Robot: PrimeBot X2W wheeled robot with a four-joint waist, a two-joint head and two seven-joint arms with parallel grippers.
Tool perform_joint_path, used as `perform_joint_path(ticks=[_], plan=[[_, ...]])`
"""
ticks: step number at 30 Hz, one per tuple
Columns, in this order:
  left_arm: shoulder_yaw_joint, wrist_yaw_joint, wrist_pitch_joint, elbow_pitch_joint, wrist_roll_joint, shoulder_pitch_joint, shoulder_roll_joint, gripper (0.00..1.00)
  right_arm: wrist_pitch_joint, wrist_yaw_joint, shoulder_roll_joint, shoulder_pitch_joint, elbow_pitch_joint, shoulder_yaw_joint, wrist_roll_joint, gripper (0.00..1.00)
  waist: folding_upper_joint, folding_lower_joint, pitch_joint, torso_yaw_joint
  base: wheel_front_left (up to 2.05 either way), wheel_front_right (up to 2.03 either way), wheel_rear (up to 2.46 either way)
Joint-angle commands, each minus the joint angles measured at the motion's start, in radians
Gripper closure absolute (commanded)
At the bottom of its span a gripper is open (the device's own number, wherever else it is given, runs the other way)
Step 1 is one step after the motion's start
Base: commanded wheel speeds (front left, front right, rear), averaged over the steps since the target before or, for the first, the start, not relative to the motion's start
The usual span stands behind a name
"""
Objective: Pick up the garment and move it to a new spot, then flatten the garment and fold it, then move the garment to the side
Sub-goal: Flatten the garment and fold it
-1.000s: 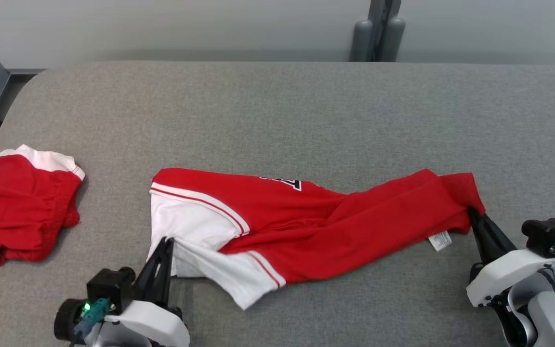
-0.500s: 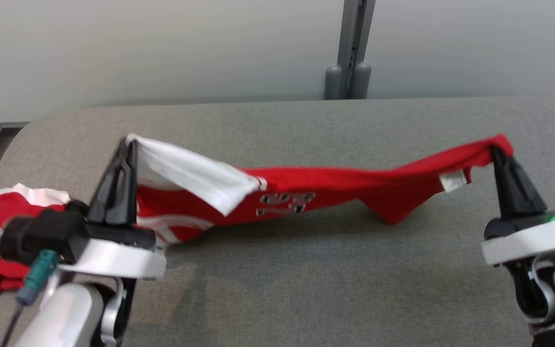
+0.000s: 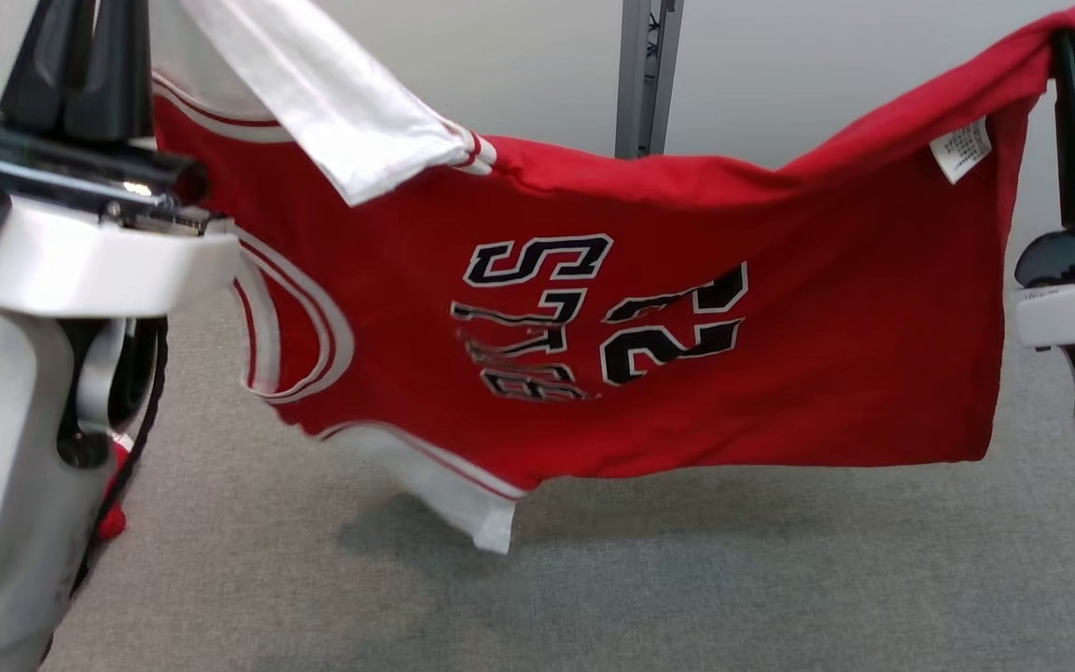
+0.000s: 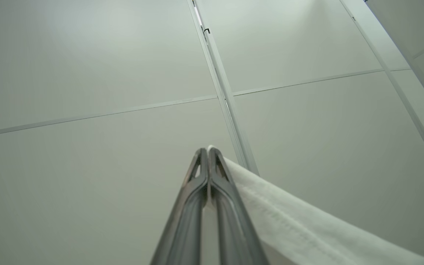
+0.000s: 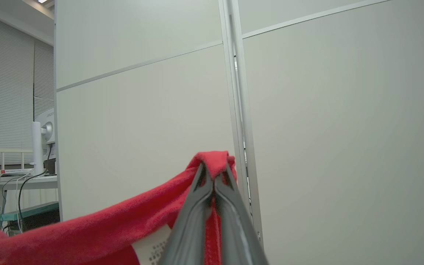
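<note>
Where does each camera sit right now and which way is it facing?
Head view: on the head, facing forward and down at the red jersey above the grey table; left gripper and right gripper pinch its top corners.
Left wrist view: on that wrist, aimed up along shut fingers at the wall panels.
Right wrist view: likewise aimed up at them, fingers pinching red fabric.
Shared: head and right wrist views show the care label.

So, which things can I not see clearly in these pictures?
- Head view: the top edge cuts off the tips of the left claw.
- Head view: the hanging jersey hides the table behind it.
- Head view: the print on the white label is too small to read.
- Right wrist view: the bottom edge cuts the label.
</note>
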Motion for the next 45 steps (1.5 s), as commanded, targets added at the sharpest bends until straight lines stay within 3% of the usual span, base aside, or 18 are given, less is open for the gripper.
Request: perform_joint_path(ticks=[1,7,13,23,28,37,45], plan=[[-0.003,-0.011,0.006,0.011,-0.005,-0.028,-0.004,1.0,0.009,0.0,-0.004,-0.017,-0.001,0.0,0.005,1.0,0.0,0.0,0.003,-0.001,0.0,0.0,0.0],[-0.023,-0.059,0.01,0.105,-0.03,-0.131,-0.027,1.0,0.027,0.0,-0.008,-0.087,0.05,-0.002,0.033,1.0,0.0,0.0,0.039,-0.007,0.0,0.0,0.0],[-0.036,-0.116,-0.029,0.262,-0.034,-0.292,-0.059,1.0,0.004,0.0,-0.026,-0.249,0.167,0.014,0.069,1.0,0.0,0.0,0.143,-0.017,0.0,0.0,0.0],[-0.037,-0.206,-0.124,0.637,0.01,-0.671,-0.125,1.0,-0.147,0.0,-0.008,-0.633,0.511,0.112,0.112,1.0,0.0,0.0,0.261,-0.031,0.0,0.0,0.0],[-0.04,-0.235,-0.13,0.796,0.01,-0.746,-0.159,1.0,-0.196,0.0,0.02,-0.734,0.689,0.151,0.113,1.0,0.0,0.0,0.28,-0.03,0.0,0.0,0.0],[-0.068,-0.3,-0.066,1.214,-0.064,-0.698,-0.27,1.0,-0.218,0.0,0.086,-0.737,1.049,0.262,0.114,1.0,0.0,0.0,0.34,0.001,0.0,0.0,0.0],[-0.049,-0.322,-0.033,1.38,-0.154,-0.566,-0.331,1.0,-0.219,0.0,0.11,-0.658,1.163,0.334,0.158,1.0,0.0,0.0,0.364,0.019,0.0,0.0,0.0]])
